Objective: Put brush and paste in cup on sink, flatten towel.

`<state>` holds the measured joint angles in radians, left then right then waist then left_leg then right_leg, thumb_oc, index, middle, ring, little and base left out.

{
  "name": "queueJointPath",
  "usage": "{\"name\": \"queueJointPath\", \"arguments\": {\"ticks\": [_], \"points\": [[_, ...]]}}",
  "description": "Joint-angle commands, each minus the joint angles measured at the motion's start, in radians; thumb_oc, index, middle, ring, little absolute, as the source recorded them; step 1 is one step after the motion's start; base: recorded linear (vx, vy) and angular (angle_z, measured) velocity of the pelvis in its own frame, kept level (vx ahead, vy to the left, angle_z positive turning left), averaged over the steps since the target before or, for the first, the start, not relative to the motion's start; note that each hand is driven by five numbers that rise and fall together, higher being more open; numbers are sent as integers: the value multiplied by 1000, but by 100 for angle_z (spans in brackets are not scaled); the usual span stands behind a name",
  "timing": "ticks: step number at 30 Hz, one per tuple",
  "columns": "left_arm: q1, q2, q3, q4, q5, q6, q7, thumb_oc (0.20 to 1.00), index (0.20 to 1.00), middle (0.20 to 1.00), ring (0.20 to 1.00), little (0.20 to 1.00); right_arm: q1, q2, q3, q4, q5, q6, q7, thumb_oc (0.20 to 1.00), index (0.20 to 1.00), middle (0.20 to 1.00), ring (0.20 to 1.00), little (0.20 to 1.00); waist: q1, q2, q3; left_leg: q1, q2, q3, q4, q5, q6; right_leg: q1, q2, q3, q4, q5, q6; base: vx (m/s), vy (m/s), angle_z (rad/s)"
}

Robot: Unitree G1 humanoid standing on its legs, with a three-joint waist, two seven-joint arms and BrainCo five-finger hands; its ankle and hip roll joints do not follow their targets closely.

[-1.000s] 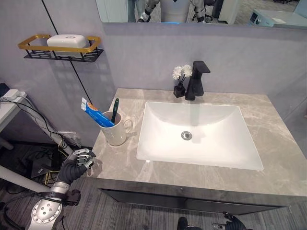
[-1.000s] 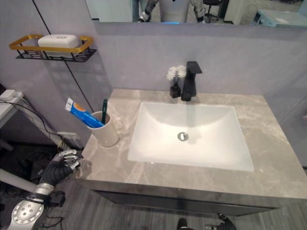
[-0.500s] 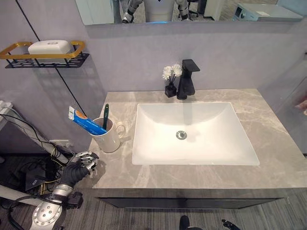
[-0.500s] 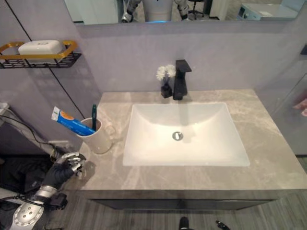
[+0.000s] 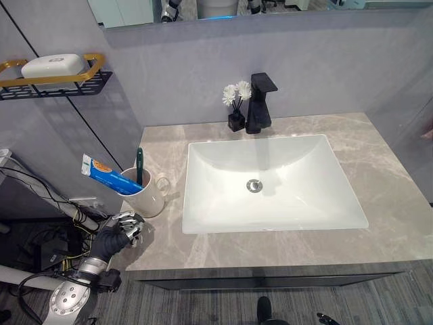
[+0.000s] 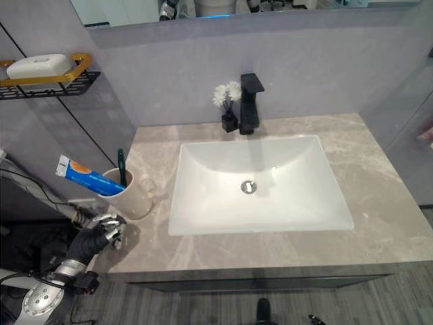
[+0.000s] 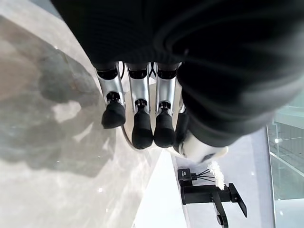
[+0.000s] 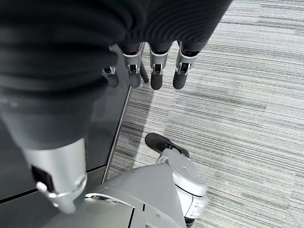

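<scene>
A white cup (image 5: 147,196) stands on the grey stone counter (image 5: 169,237), left of the basin. In it lean a blue toothpaste tube (image 5: 107,177) and a green toothbrush (image 5: 139,166). My left hand (image 5: 115,233) hovers by the counter's front left corner, just below the cup, with its fingers (image 7: 137,118) relaxed and holding nothing. My right hand (image 8: 154,71) hangs low over the striped floor beside the dark cabinet front, its fingers loose and empty.
A white basin (image 5: 270,183) takes up the counter's middle. Behind it are a black faucet (image 5: 260,101) and a small black vase of white flowers (image 5: 235,108). On the left wall, a gold-rimmed shelf (image 5: 54,76) holds a white soap (image 5: 51,65).
The whole picture has shifted, so the camera has moved. My left hand stays by the counter's front left corner. Cup, tube and brush have not moved.
</scene>
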<state>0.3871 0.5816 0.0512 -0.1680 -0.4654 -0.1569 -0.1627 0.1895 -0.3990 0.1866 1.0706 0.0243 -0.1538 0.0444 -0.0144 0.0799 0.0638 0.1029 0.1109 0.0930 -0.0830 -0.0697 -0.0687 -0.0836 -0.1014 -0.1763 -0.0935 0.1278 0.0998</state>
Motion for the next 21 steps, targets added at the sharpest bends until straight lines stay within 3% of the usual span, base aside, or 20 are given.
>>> {"name": "queueJointPath", "arguments": {"ticks": [1, 21], "points": [[-19, 54, 9, -85, -43, -34, 1, 200, 200, 200, 200, 200, -46, 1, 30, -7, 11, -31, -26, 1000, 1000, 1000, 1000, 1000, -15, -72, 32, -24, 24, 5, -4, 72, -13, 50, -76, 13, 51, -20, 66, 0, 0, 0], [-89, 53, -15, -30, -27, -27, 23, 200, 200, 200, 200, 200, -67, 8, 40, 2, 23, -27, -32, 1000, 1000, 1000, 1000, 1000, -34, -74, 53, -71, 43, 14, -4, 95, -24, -12, -59, 32, 65, -19, 60, 1, -2, 0]]}}
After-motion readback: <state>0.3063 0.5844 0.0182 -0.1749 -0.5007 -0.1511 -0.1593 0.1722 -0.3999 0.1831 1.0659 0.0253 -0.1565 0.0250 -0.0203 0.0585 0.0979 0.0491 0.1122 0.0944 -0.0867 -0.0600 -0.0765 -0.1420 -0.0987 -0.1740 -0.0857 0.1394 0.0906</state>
